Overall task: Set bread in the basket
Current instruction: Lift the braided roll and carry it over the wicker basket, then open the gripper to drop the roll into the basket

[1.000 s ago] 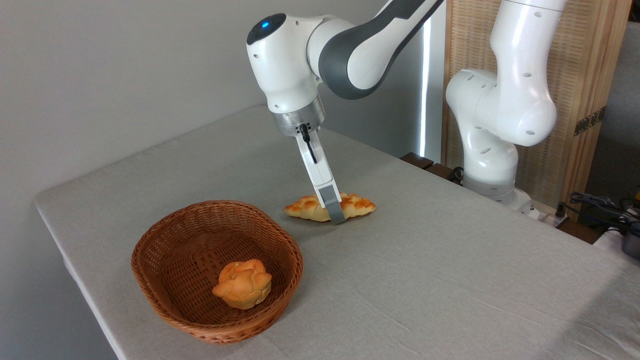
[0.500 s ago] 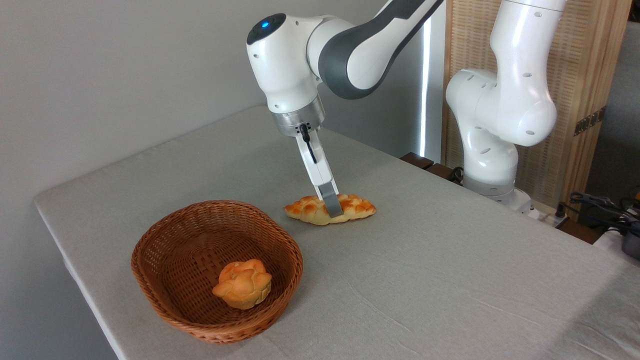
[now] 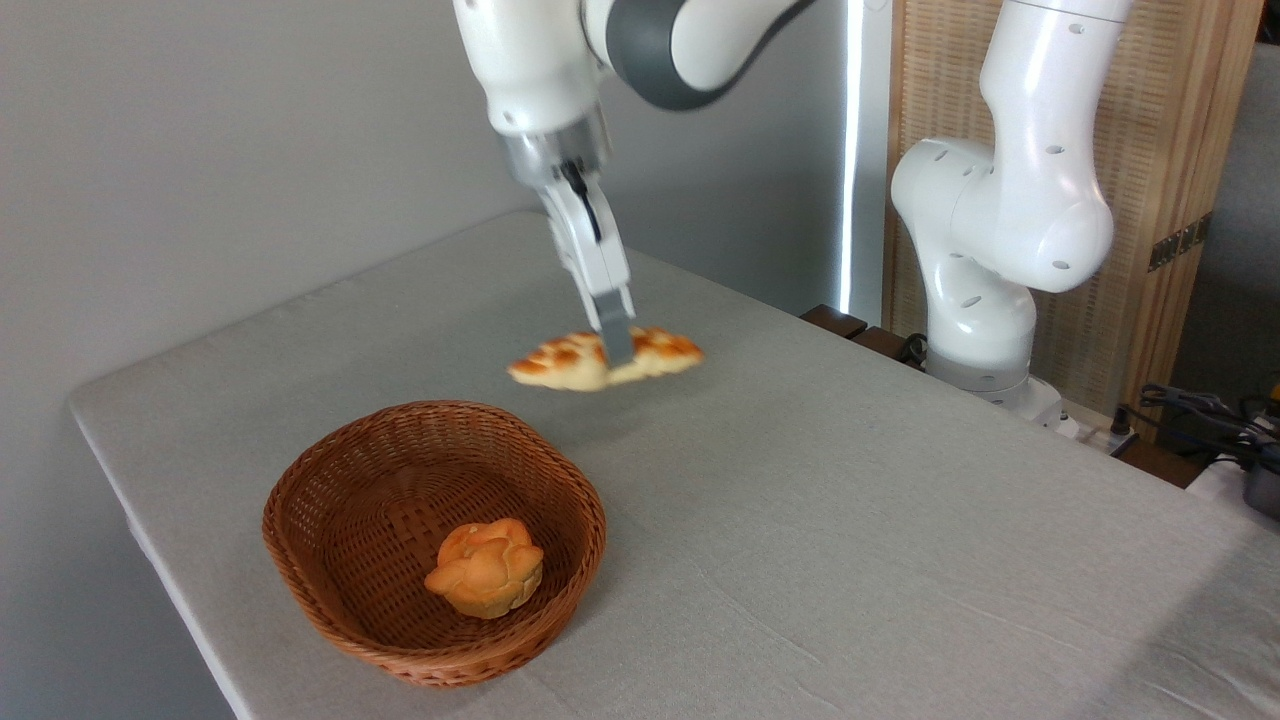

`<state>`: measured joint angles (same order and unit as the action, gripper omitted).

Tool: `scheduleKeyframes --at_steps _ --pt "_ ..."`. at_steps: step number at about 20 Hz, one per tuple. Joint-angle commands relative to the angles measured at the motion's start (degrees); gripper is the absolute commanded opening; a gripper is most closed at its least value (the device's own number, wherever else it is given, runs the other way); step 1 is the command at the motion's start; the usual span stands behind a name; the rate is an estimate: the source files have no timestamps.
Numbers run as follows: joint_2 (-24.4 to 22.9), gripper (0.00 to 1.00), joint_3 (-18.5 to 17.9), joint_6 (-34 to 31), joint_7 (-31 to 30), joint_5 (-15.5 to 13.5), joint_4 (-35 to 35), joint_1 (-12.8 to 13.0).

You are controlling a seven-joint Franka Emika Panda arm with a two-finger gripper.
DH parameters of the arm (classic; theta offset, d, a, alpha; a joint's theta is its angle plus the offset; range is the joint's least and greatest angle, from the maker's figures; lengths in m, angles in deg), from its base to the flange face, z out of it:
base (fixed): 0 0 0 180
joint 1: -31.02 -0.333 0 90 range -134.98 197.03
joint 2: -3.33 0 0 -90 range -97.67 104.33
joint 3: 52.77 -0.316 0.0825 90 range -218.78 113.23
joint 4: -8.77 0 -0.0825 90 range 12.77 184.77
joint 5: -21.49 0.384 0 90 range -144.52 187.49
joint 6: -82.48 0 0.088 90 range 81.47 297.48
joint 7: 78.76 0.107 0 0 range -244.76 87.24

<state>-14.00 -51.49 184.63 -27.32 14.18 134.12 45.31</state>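
My gripper [image 3: 612,345] is clamped across the middle of the golden braided loaf [image 3: 570,360] — in the air, long axis level — and the reddish-brown oval wicker basket [image 3: 330,480] lies below, toward the left and the table's near edge.

No readable text, labels, brand marks, nos. or signs anywhere in view.
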Motion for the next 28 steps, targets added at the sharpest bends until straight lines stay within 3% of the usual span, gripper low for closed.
scheduleKeyframes --at_steps 1,5,9,10,12,13,28 --pt "7.65 0.24 -1.9 0.66 -5.99 -2.98 -10.37 -0.31" --pt "10.3 0.27 -4.36 11.8 -8.02 -7.89 -13.29 -0.31" --pt "14.77 0.39 -4.36 20.43 -7.41 -7.55 -12.94 -0.31" --pt "15.39 0.49 -4.36 22.1 -7.06 -7.29 -12.76 -0.31" --pt "15.66 0.9 -4.36 23.09 -6.61 -7.2 -11.71 -0.31" --pt "15.66 0.98 -4.36 23.09 -6.53 -7.2 -11.01 -0.31" --pt "15.66 1.0 -4.36 22.83 -6.35 -7.2 -10.12 -0.4"
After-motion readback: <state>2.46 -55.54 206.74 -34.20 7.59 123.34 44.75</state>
